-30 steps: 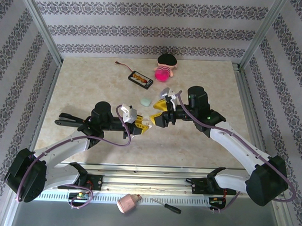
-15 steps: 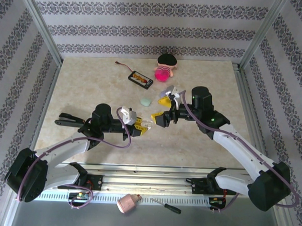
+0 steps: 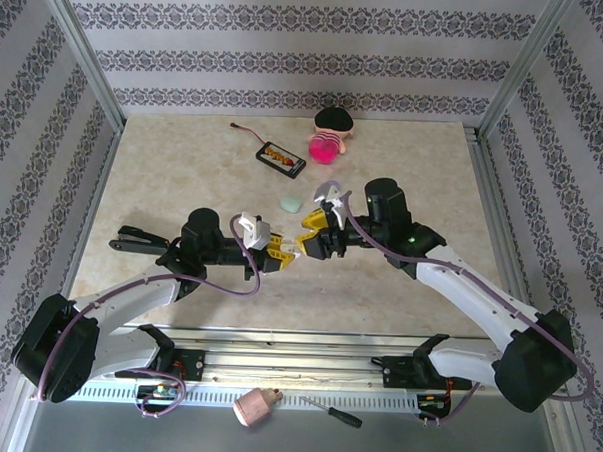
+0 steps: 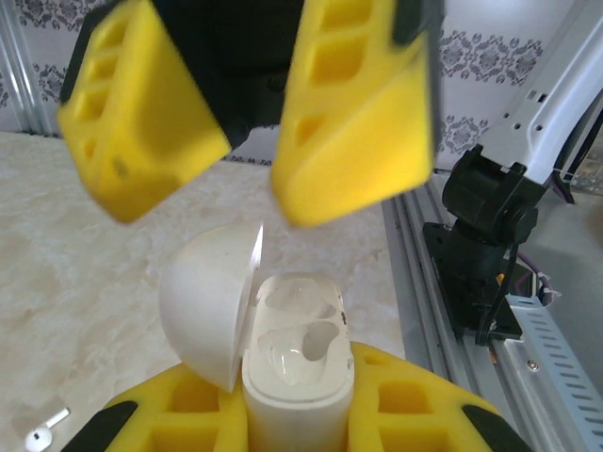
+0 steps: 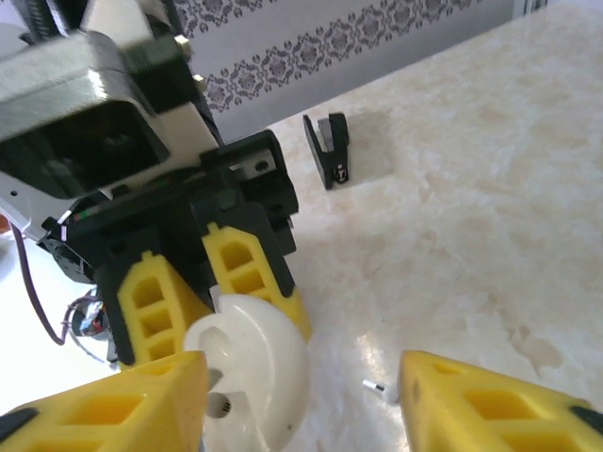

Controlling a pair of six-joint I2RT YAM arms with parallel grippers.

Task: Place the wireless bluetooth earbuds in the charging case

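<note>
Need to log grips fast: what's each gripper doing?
Left gripper: shut on the open charging case.
Right gripper: open, holding nothing.

The top external camera is looking down from above and behind the arm bases (image 3: 51,350), facing the back wall (image 3: 308,66) at 12 o'clock and taking in the whole table (image 3: 185,151). The left wrist camera is riding close behind the left gripper (image 4: 297,419), facing the right gripper (image 4: 250,132) at 12 o'clock. The right wrist camera is looking the opposite way, equally near. Both wrist views are sharing the open white charging case (image 4: 297,367), close up between the grippers.
</note>
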